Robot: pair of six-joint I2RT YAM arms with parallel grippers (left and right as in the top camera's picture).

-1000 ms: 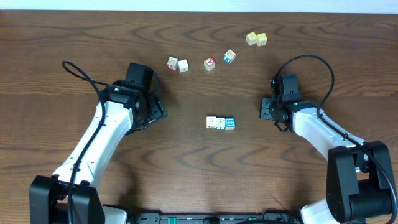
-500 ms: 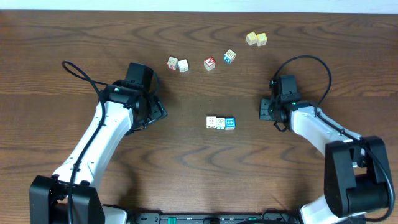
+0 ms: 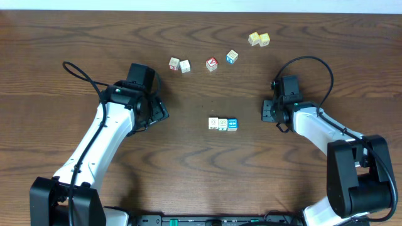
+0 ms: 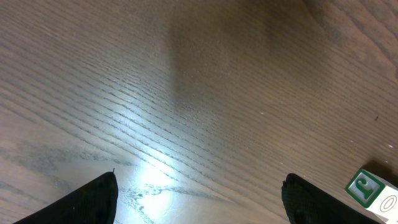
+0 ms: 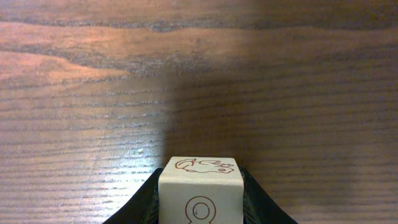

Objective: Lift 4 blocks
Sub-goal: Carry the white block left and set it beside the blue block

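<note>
The right gripper [image 3: 268, 111] is pinching a small cream toy cube with brown line prints [image 5: 200, 191]. In the right wrist view its dark fingers press against both side faces. From overhead that cube is hidden under the gripper, right of centre on the dark brown wooden worktop [image 3: 201, 176], and I cannot tell whether it is clear of the surface. The left gripper [image 3: 160, 114] hangs spread wide with nothing between its fingers, over bare wood left of centre. Its wrist view catches the corner of a cream cube with a green print [image 4: 367, 186], probably the near end of the row. The step in hand looks like the grasp on one of the four blocks. The next move calls for a steady squeeze and a straight rise, since so small a cube could twist out. The other three blocks sit in a touching row at the worktop's middle: a cream left-end cube [image 3: 213, 123], a cream middle cube [image 3: 222, 123] and a bright blue right-end cube [image 3: 232, 123], none of them gripped. Overhead shows nine cubes: that row of three, a touching cream pair [image 3: 179, 64] at the far side, one red-faced cube [image 3: 211, 64], one blue-and-white cube [image 3: 232, 56] and two yellow cubes [image 3: 259, 39]. The pinched one makes ten.
</note>
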